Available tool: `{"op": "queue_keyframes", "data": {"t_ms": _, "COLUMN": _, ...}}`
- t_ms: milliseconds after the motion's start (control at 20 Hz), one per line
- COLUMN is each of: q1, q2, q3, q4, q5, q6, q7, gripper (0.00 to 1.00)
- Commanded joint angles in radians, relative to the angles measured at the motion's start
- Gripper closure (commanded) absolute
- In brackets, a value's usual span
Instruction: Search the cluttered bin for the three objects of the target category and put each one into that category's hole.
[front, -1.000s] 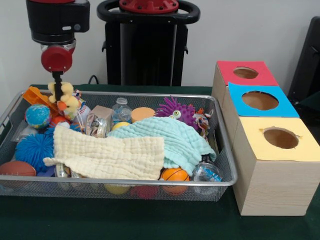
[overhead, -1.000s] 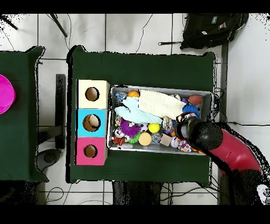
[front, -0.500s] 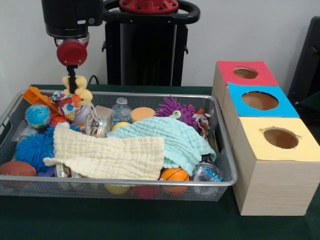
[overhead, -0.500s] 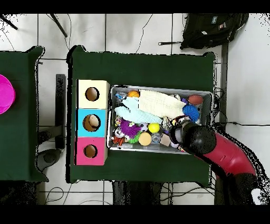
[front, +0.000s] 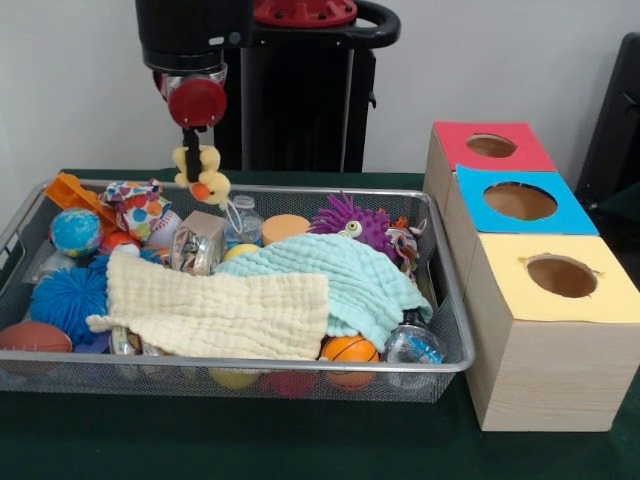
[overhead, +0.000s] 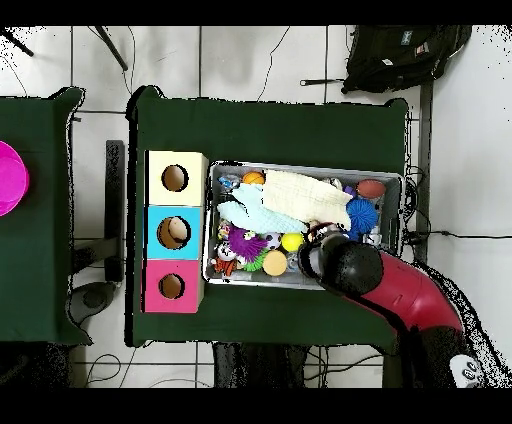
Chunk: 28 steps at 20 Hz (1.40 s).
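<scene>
A yellow plush duck (front: 203, 178) hangs above the back of the wire bin (front: 300, 366), with my gripper (front: 190, 160) shut on it from above. The duck is clear of the clutter, over a clear bottle (front: 242, 216) and a small tan box (front: 205, 226). To the right stand three boxes with round holes: red top (front: 530, 150), blue top (front: 575, 212), yellow top (front: 610, 300). In the overhead view the arm's head (overhead: 340, 266) covers the gripper and the duck, near the bin's (overhead: 305, 167) lower edge.
A cream cloth (front: 220, 310) and a mint cloth (front: 340, 280) cover the bin's middle. Around them lie a purple spiky toy (front: 355, 220), an orange disc (front: 285, 226), a blue spiky ball (front: 68, 298), a globe ball (front: 76, 231), a basketball (front: 350, 349) and a football (front: 32, 337).
The gripper has lifted the duck out of the bin's left back corner and carried it rightward along the back. A spotted cloth toy it hung beside now lies in the bin.
</scene>
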Motion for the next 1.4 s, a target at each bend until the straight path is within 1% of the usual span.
{"op": "queue_keyframes", "data": {"t_ms": 50, "q1": 0.011, "q2": -0.012, "q3": 0.010, "q4": 0.063, "q5": -0.055, "q6": -0.017, "q7": 0.007, "gripper": 1.00}}
{"op": "queue_keyframes", "data": {"t_ms": 400, "q1": -0.004, "q2": -0.007, "q3": -0.001, "q4": 0.029, "q5": -0.053, "q6": -0.006, "q7": 0.000, "gripper": 1.00}}
{"op": "queue_keyframes", "data": {"t_ms": 450, "q1": -0.009, "q2": -0.007, "q3": 0.002, "q4": 0.026, "q5": -0.055, "q6": -0.007, "q7": -0.008, "gripper": 1.00}}
{"op": "queue_keyframes", "data": {"t_ms": 500, "q1": -0.030, "q2": -0.013, "q3": 0.023, "q4": 0.029, "q5": -0.047, "q6": 0.006, "q7": -0.032, "gripper": 1.00}}
{"op": "queue_keyframes", "data": {"t_ms": 600, "q1": -0.039, "q2": -0.026, "q3": 0.032, "q4": 0.030, "q5": -0.051, "q6": 0.026, "q7": -0.054, "gripper": 1.00}}
{"op": "queue_keyframes", "data": {"t_ms": 800, "q1": -0.028, "q2": -0.067, "q3": 0.037, "q4": 0.063, "q5": -0.066, "q6": 0.030, "q7": -0.071, "gripper": 1.00}}
{"op": "queue_keyframes", "data": {"t_ms": 950, "q1": -0.022, "q2": -0.082, "q3": 0.044, "q4": 0.099, "q5": -0.072, "q6": 0.005, "q7": -0.067, "gripper": 1.00}}
{"op": "queue_keyframes", "data": {"t_ms": 1200, "q1": 0.012, "q2": -0.101, "q3": 0.043, "q4": 0.146, "q5": -0.083, "q6": -0.019, "q7": -0.035, "gripper": 1.00}}
{"op": "queue_keyframes", "data": {"t_ms": 1400, "q1": 0.044, "q2": -0.109, "q3": 0.028, "q4": 0.160, "q5": -0.091, "q6": -0.024, "q7": -0.003, "gripper": 1.00}}
